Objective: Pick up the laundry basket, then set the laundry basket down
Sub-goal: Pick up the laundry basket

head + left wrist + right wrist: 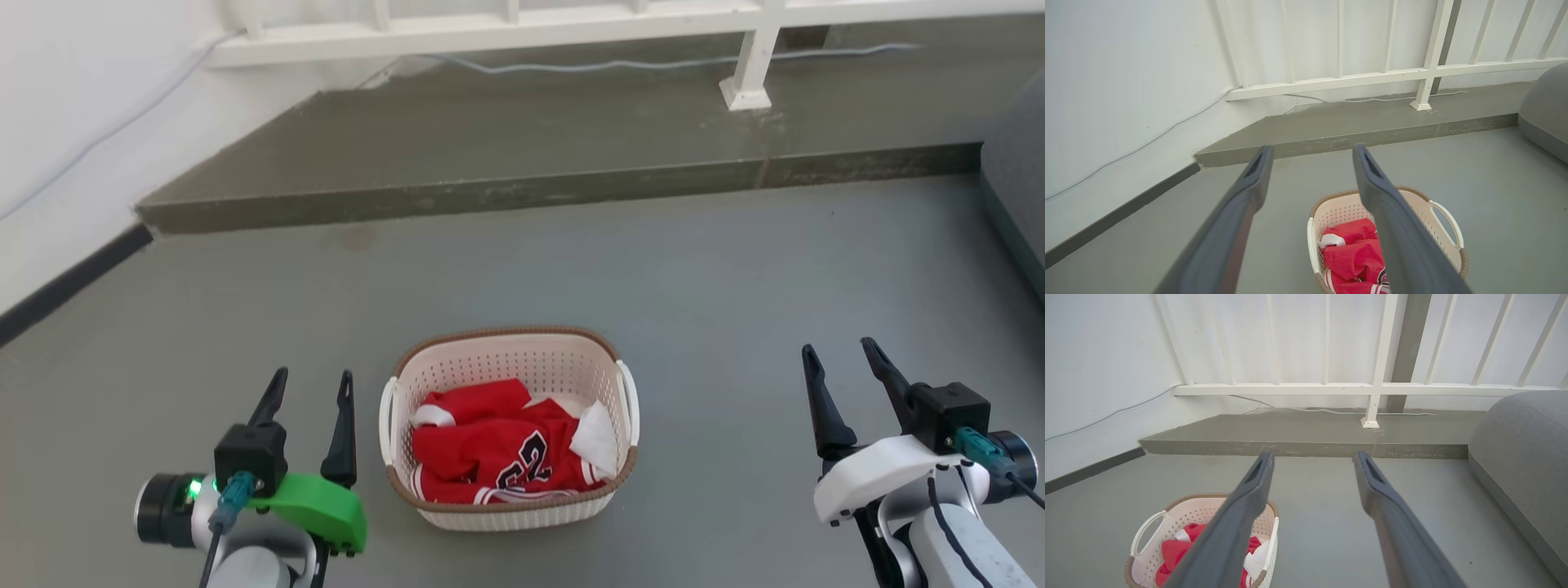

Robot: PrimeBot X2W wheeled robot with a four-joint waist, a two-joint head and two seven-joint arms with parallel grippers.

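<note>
Currently the laundry basket (510, 365) is sitting upright on the grey floor (653, 261), lower centre of the head frame, not yet lifted. A red jersey (490, 445) and a white cloth (596, 437) are lying inside, below the rim, so they aren't blocking either white side handle (629, 400). Left end effector (314, 376) is hovering at lower left, just beside the basket's near handle, fingers spread apart and gripping nothing. Right end effector (838, 346) is hovering at lower right, well apart from the basket, fingers likewise parted and empty. Both are pointing up the frame and flanking the basket. I'm reading that as staging for a two-sided grab, one handle each. The right arm is facing the longer run in, while the left is nearly lined up. Both wrist views are showing the basket low in frame beneath the fingers, so I'm expecting both arms to need a drop. Around it, a raised step (531, 139) is running across the upper frame, with a white railing (506, 20) and a cable (653, 61) behind it, and a grey upholstered piece (1016, 180) is sitting at the right edge. None of that is standing between the end effectors and the handles.
</note>
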